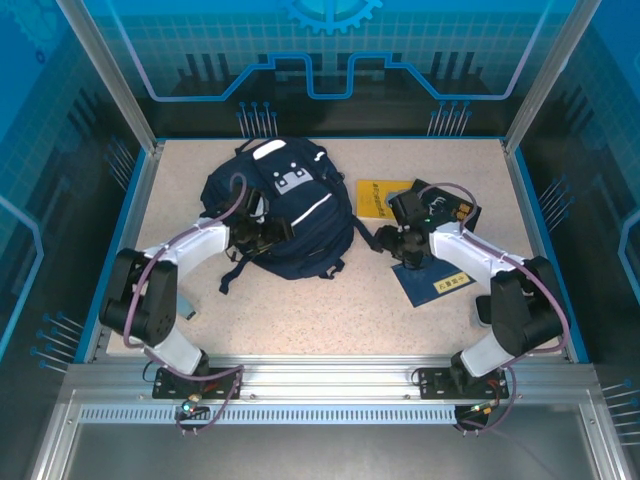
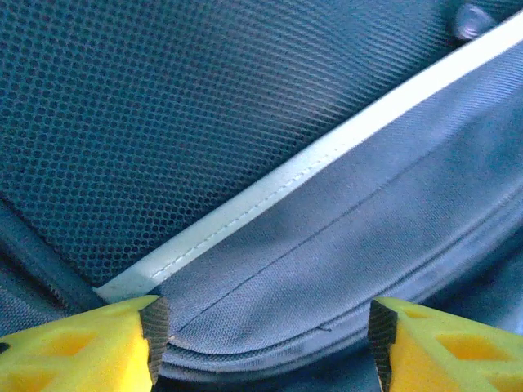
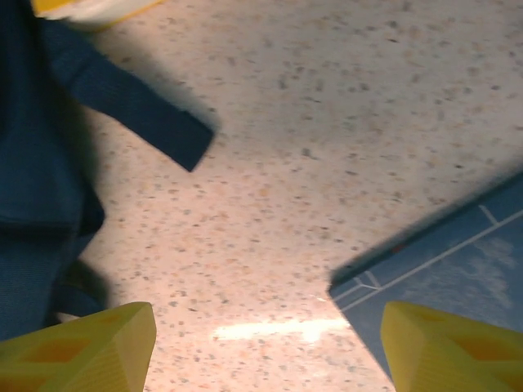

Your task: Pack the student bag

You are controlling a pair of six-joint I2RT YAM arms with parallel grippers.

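The student bag (image 1: 285, 205) is a large navy-blue backpack lying flat on the table, left of centre, with a white stripe (image 2: 327, 151) across its front. My left gripper (image 1: 268, 232) rests on its front. In the left wrist view the left gripper (image 2: 265, 331) stands open, its yellow fingers (image 2: 82, 351) wide apart with a seam of the bag's fabric (image 2: 343, 245) running between them. My right gripper (image 1: 387, 240) hovers beside the bag's right edge. It (image 3: 270, 335) is open over bare table, with nothing between its fingers.
A yellow book (image 1: 378, 198) and a dark book (image 1: 447, 206) lie right of the bag. A blue book (image 1: 432, 281) lies nearer, its corner (image 3: 441, 278) by my right finger. A loose bag strap (image 3: 139, 114) lies on the table. Blue walls ring the table (image 1: 330, 310).
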